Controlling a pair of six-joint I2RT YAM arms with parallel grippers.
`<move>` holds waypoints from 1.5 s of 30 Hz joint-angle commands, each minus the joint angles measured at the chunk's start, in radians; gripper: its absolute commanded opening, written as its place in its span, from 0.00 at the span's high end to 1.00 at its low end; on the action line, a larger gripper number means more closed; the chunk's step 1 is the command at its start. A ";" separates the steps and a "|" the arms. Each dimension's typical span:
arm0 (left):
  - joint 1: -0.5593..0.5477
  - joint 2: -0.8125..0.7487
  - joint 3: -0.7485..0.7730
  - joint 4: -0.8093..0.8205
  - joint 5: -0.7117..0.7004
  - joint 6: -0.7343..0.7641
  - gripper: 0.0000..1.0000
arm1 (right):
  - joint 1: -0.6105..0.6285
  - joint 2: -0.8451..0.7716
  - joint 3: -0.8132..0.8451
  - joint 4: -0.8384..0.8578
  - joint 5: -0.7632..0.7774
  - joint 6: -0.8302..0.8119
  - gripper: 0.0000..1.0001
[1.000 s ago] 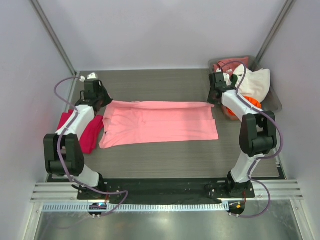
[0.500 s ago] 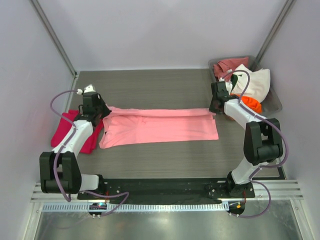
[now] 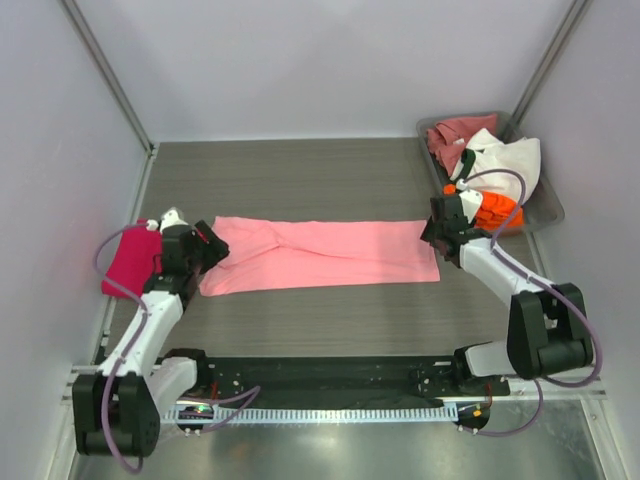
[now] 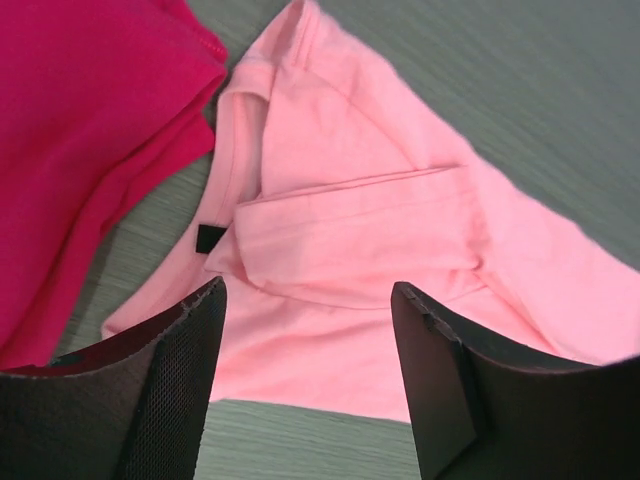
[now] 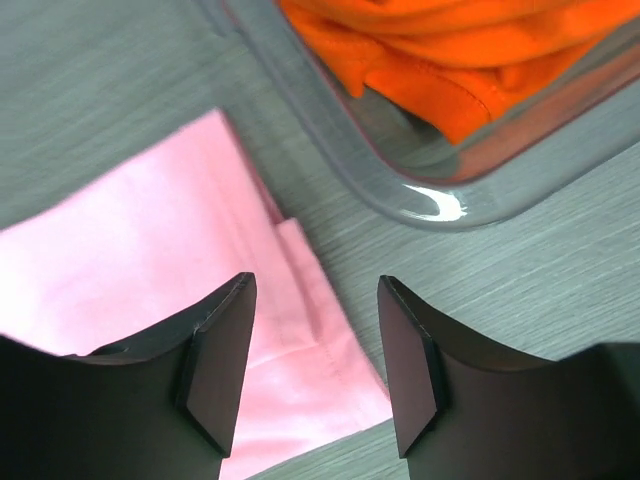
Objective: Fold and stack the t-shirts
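Across the middle of the top view, the light pink t-shirt (image 3: 320,255) lies in a long strip on the table (image 3: 330,180). Left wrist: left end effector (image 4: 305,300) spread wide over its collar, magenta-red t-shirt (image 4: 80,120) upper left. Right wrist: right end effector (image 5: 315,290) spread too, over the hem corner, orange t-shirt (image 5: 450,50) up top.

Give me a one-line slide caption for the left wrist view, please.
Open left gripper over the folded light pink cloth t-shirt, a magenta-red t-shirt beside it.
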 commanded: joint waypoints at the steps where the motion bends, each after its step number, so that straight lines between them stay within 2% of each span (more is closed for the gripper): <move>1: -0.005 -0.132 0.014 0.008 -0.039 -0.024 0.32 | 0.056 -0.112 -0.015 0.140 0.044 0.024 0.42; 3: -0.004 -0.126 0.086 -0.058 -0.036 -0.022 0.29 | 0.079 -0.123 -0.009 0.194 -0.118 0.011 0.44; 5: -0.004 -0.048 0.184 -0.102 0.008 -0.025 0.28 | 0.131 -0.091 0.016 0.209 -0.291 0.038 0.47; 7: -0.004 0.024 0.252 -0.155 0.050 -0.032 0.27 | 0.182 -0.016 0.066 0.234 -0.385 0.064 0.47; 8: -0.004 0.105 0.281 -0.165 0.096 -0.035 0.26 | 0.228 0.018 0.085 0.246 -0.481 0.078 0.47; 12: -0.004 0.284 0.416 -0.196 0.136 -0.024 0.26 | 0.335 0.167 0.219 0.307 -0.565 0.147 0.49; 16: -0.004 0.426 0.542 -0.225 0.135 -0.013 0.29 | 0.412 0.322 0.355 0.318 -0.585 0.188 0.48; 20: 0.001 0.519 0.586 -0.219 0.125 -0.024 0.30 | 0.460 0.504 0.507 0.301 -0.585 0.205 0.47; 26: 0.004 0.682 0.664 -0.236 0.173 -0.041 0.32 | 0.512 0.692 0.724 0.281 -0.608 0.228 0.48; 27: 0.004 0.743 0.681 -0.238 0.185 -0.053 0.33 | 0.526 0.787 0.813 0.281 -0.623 0.239 0.48; 29: 0.004 0.756 0.695 -0.245 0.184 -0.056 0.33 | 0.533 0.810 0.855 0.254 -0.634 0.242 0.48; 32: 0.004 0.808 0.720 -0.270 0.190 -0.062 0.35 | 0.547 0.873 0.905 0.251 -0.665 0.250 0.53; 36: 0.004 0.852 0.773 -0.317 0.155 -0.091 0.35 | 0.560 0.900 0.916 0.264 -0.686 0.247 0.53; 42: 0.004 0.909 0.838 -0.423 0.093 -0.116 0.37 | 0.566 0.877 0.846 0.330 -0.700 0.253 0.53; 45: 0.004 0.908 0.838 -0.429 0.079 -0.117 0.36 | 0.567 0.868 0.835 0.329 -0.706 0.236 0.62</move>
